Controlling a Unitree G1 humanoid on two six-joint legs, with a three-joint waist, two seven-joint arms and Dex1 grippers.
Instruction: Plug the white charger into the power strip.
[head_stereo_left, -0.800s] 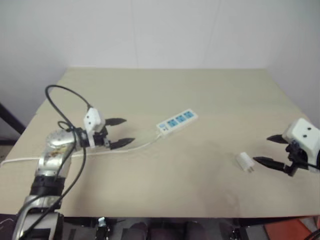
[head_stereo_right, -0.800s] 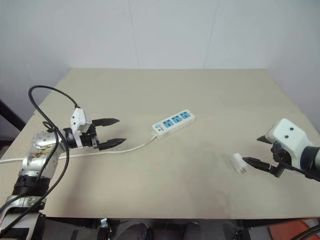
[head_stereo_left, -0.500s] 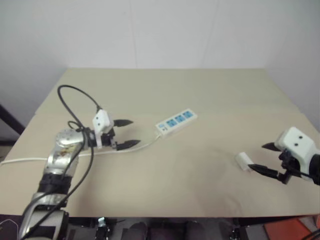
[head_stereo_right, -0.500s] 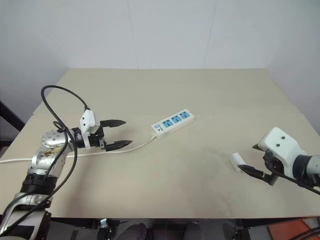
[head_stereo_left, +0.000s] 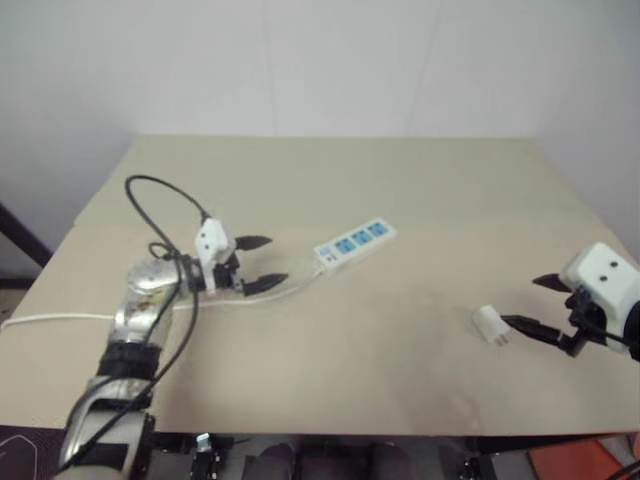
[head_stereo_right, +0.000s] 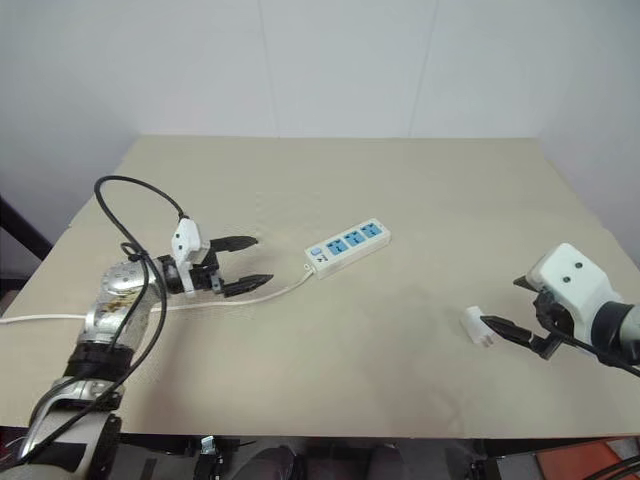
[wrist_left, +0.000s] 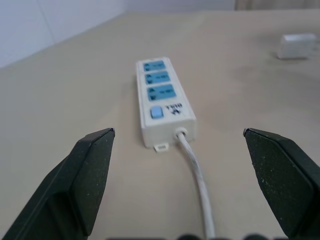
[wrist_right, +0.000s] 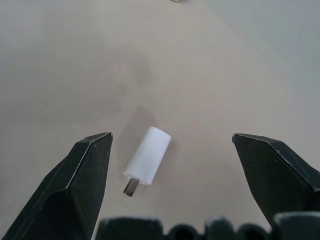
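left arm (head_stereo_right: 115, 300): silver, looping black cable | tools: white boxy housings, tapered black fingers (head_stereo_right: 248, 284)

Soft, even light falls from above; no glare on the table (head_stereo_right: 420, 180). Shadows are faint: a pale smudge lies beside the charger (wrist_right: 147, 155), and a thin one under the cord (wrist_left: 196, 175). Head views are slightly hazy. In the left wrist view the strip (wrist_left: 162, 102) blurs towards its far end.

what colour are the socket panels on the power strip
Blue, on the white power strip; clearest in the left wrist view.
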